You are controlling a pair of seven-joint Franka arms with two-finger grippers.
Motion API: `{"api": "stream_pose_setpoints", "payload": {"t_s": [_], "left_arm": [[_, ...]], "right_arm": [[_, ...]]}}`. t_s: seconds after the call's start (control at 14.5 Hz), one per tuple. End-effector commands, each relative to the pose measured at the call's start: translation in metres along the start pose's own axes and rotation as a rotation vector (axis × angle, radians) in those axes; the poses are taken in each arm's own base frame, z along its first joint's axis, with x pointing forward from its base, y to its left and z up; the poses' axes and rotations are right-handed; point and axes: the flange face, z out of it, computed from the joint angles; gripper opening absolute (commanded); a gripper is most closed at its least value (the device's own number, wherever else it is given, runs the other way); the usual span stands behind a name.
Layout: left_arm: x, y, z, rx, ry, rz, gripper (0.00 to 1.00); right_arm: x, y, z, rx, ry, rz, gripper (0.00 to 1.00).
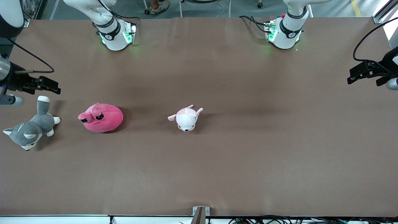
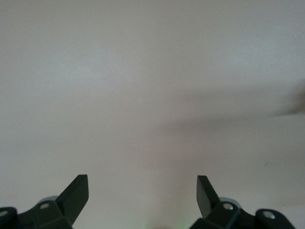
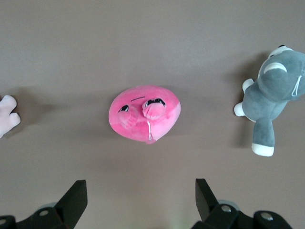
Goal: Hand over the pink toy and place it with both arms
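Note:
The pink toy (image 1: 100,117), a hot-pink rounded plush with droopy black eyes, lies on the brown table toward the right arm's end. It also shows in the right wrist view (image 3: 145,117). My right gripper (image 1: 51,85) hangs open and empty over the table beside the husky's tail, apart from the pink toy. Its two fingers frame bare table in the right wrist view (image 3: 140,188). My left gripper (image 1: 354,76) is open and empty over bare table at the left arm's end. The left wrist view shows only bare table between its fingers (image 2: 142,183).
A grey-and-white husky plush (image 1: 29,130) lies at the right arm's end, beside the pink toy; it also shows in the right wrist view (image 3: 271,95). A small white puppy plush (image 1: 186,118) with pale-pink ears lies near the table's middle.

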Motion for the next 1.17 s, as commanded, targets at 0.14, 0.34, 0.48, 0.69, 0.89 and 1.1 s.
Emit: {"api": "stream_pose_setpoints", "payload": {"t_s": [0.14, 0.34, 0.48, 0.69, 0.89, 1.1], "left_arm": [[0.000, -0.001, -0.007, 0.024, 0.005, 0.005, 1.00], [0.000, -0.001, -0.007, 0.024, 0.005, 0.002, 1.00], [0.000, 0.003, -0.008, 0.024, 0.008, 0.000, 1.00], [-0.002, -0.005, -0.011, 0.017, 0.016, -0.002, 1.00], [-0.003, -0.006, -0.024, 0.015, 0.046, -0.004, 1.00], [-0.004, -0.004, -0.031, 0.017, 0.059, -0.006, 1.00]], "right_arm": [[-0.045, -0.001, -0.024, -0.016, 0.040, -0.011, 1.00], [-0.054, 0.000, -0.035, -0.016, 0.055, -0.011, 1.00], [-0.055, 0.004, -0.039, -0.015, 0.065, -0.001, 1.00], [-0.058, 0.001, -0.055, -0.014, 0.068, -0.001, 1.00], [-0.057, 0.002, -0.070, -0.015, 0.091, -0.007, 1.00], [-0.054, 0.005, -0.073, -0.015, 0.089, -0.006, 1.00]]}}
